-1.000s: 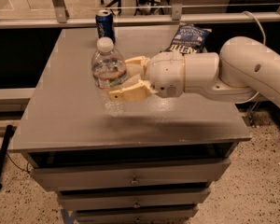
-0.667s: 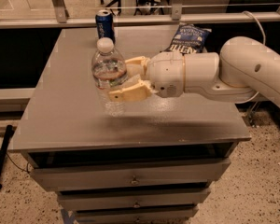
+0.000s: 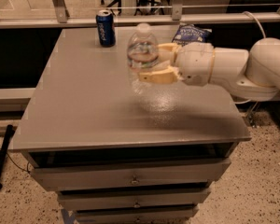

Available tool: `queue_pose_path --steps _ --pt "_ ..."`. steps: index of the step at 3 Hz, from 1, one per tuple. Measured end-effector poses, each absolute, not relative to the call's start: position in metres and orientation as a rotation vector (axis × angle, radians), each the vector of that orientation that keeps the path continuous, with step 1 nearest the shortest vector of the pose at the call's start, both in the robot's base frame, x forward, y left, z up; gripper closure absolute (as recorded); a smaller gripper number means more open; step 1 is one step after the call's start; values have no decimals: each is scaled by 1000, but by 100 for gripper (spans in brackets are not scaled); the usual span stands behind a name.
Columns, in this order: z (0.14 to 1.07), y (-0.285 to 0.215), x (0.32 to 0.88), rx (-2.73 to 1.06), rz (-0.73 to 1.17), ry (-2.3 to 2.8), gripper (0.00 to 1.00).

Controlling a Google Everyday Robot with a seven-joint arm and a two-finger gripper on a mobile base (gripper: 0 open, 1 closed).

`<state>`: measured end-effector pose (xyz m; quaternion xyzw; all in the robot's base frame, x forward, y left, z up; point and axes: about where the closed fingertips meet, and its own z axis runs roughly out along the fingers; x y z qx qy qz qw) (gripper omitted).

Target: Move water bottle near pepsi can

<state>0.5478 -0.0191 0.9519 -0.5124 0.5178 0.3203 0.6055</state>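
The water bottle [image 3: 142, 50] is clear with a white cap. It stands upright in my gripper [image 3: 147, 62] over the middle of the grey table [image 3: 84, 111]. The gripper comes in from the right, and its tan fingers [image 3: 155, 75] are shut on the bottle's body. The bottle appears lifted slightly off the tabletop. The pepsi can [image 3: 105, 28], dark blue with a silver top, stands at the table's far edge. It is to the left of and behind the bottle, about a bottle's height away.
A flat dark blue chip bag [image 3: 191, 32] lies at the table's far right, just behind my arm [image 3: 233, 66]. A metal rail [image 3: 144, 18] runs along the back edge. Drawers [image 3: 130, 177] sit below the tabletop.
My gripper has carried the bottle to the right and a little toward the back of the table. The can and the chip bag have not moved.
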Motion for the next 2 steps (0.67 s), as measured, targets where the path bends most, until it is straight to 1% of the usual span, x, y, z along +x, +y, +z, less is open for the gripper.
queue_pose_path --steps 1,2 --pt "972 -76 594 -1083 619 1157 100" --pt "992 -110 644 -1015 542 1113 100"
